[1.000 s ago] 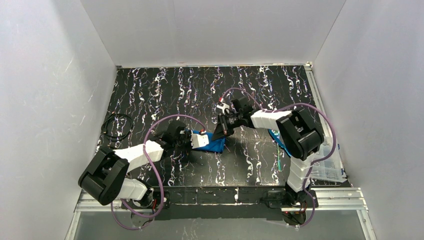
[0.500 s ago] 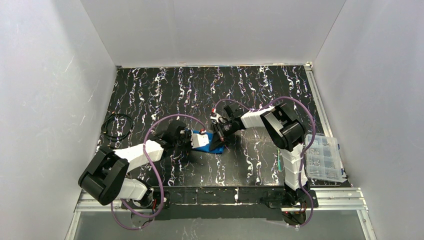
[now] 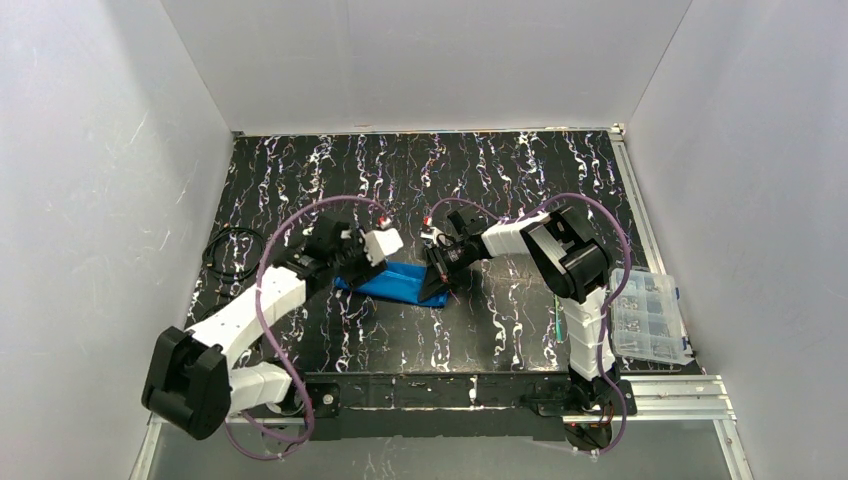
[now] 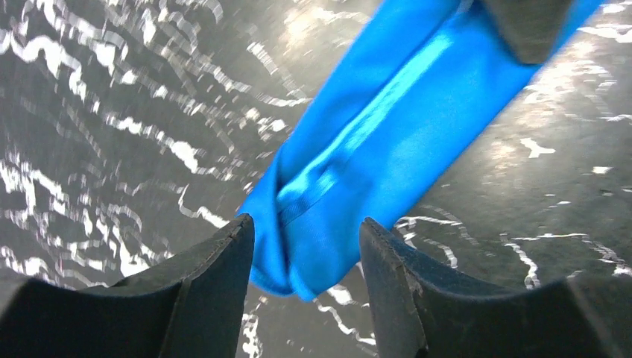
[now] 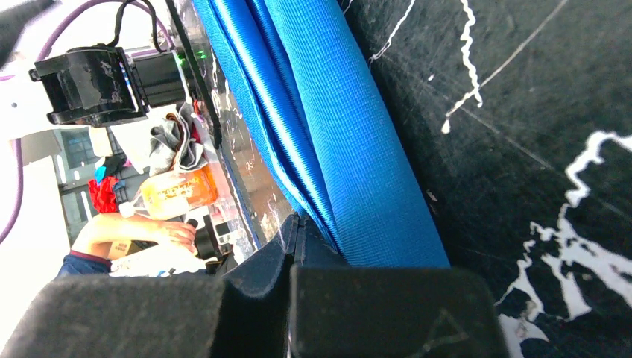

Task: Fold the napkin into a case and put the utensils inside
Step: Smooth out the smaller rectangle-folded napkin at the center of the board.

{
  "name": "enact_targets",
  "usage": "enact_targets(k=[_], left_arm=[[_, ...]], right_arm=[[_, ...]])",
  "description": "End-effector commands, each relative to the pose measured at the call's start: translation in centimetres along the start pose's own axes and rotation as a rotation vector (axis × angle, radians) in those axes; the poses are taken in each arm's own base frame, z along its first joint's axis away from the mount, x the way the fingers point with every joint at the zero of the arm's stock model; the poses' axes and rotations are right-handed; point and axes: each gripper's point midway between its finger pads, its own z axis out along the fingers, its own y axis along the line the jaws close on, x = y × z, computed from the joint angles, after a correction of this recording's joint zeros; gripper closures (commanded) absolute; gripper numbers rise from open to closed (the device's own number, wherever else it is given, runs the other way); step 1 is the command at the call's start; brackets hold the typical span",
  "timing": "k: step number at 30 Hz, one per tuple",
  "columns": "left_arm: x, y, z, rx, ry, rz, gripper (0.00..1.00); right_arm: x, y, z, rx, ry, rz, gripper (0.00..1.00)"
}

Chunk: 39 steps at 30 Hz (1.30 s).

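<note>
Blue cloth, the napkin, lay mid-counter as a narrow folded strip, its long axis running left to right between my arms. From the left wrist, my left gripper hung spread over one rounded end, touching nothing. From the right wrist, my right gripper was pressed together, pinching the opposite end's stacked folds.

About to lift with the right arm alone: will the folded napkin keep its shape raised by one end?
Probably not: the napkin is thin cloth, layers loose at the free end. Likely light, but with only the right gripper pinching one end, the folds may sag open.
</note>
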Motion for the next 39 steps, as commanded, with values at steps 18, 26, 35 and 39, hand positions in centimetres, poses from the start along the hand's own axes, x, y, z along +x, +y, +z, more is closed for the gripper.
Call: enact_targets(k=[18,26,35,39], left_arm=[[4.4,0.6,0.9,0.219,0.101,-0.108,0.41],[4.4,3.8,2.6,0.013,0.083,-0.082,0.52],[5.1,4.3,3.9,-0.083,0.125,0.002,0.55],[5.1,3.3,3.8,-0.047,0.129,-0.013,0.58]], right_arm=[[-1.9,-1.6,-0.7,0.148,-0.063,0.004,0.99],[-1.6,-1.6,-0.6,0.148,-0.056,0.020,0.99],[-0.4,-1.9,-0.4,0.135,-0.043,0.038,0.99],[-0.3,-2.1,-0.4,0.136,-0.041,0.047,0.99]])
